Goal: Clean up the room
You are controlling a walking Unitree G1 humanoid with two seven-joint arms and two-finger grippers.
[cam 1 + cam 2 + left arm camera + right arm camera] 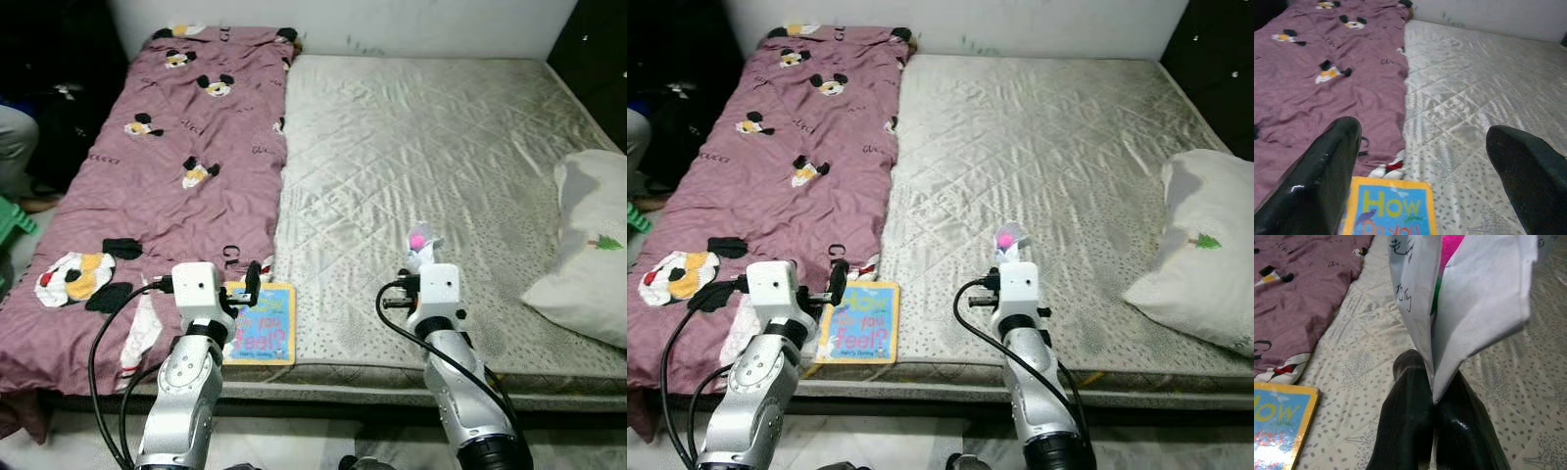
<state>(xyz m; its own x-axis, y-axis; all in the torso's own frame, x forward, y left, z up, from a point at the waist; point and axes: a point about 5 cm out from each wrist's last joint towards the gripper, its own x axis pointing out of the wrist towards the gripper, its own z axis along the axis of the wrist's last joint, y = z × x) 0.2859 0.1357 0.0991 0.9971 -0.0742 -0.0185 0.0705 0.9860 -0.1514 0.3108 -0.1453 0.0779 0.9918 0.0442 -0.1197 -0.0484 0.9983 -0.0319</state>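
The right claw (1432,406) has its two black fingers pressed together on a folded white paper (1469,308) with handwriting on it; something bright pink shows between the folds, too hidden to name. It hovers over the near part of the grey quilted mattress (421,157). The left claw (1425,166) stands with its fingers wide apart, holding nothing, high above one picture book (263,323) lying flat at the mattress's near edge; in the left wrist view the book's lower half is cut off. Beside the book lies one mauve blanket (167,166) printed with cartoon mice. One white pillow (593,245) sits at the far right, partly cut off. At the left edge, part of a person's clothing (15,142) shows.
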